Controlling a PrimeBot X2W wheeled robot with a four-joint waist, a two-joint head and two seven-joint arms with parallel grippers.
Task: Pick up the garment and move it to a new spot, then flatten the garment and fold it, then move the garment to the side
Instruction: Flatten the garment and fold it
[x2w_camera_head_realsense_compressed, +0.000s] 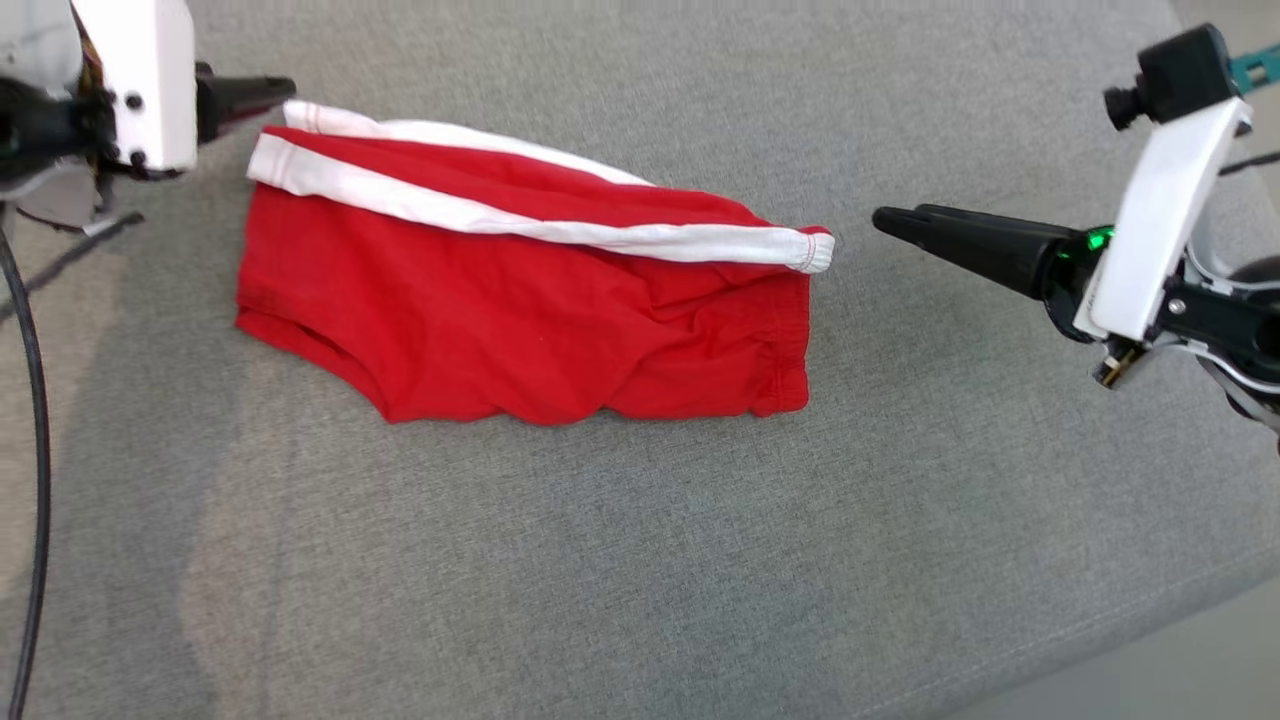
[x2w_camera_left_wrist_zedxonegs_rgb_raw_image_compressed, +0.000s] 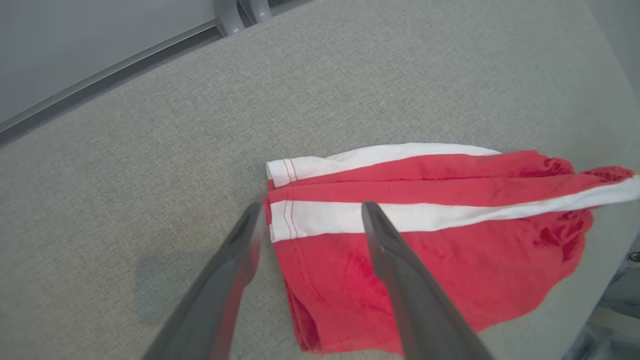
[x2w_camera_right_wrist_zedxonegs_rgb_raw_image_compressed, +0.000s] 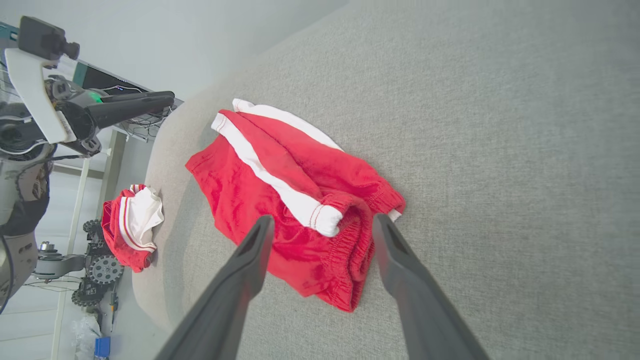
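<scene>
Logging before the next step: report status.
Left gripper open, right gripper open, both empty. Red garment wrinkled on grey cushion, between them. Black cable left, apart.

Broad grey fabric cushion (x2w_camera_head_realsense_compressed: 640, 560); pale wall (x2w_camera_right_wrist_zedxonegs_rgb_raw_image_compressed: 200, 30) behind.

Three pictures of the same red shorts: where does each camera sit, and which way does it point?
Head view: on the robot's head, looking down at the red shorts on the grey cushion; left gripper and right gripper flank them.
Left wrist view: on the left wrist, looking along its open fingers at the shorts' striped end.
Right wrist view: on the right wrist, looking along its open fingers at the opposite end; left gripper top left.
Shared: the shorts, seen by the wrist views from opposite ends.
</scene>
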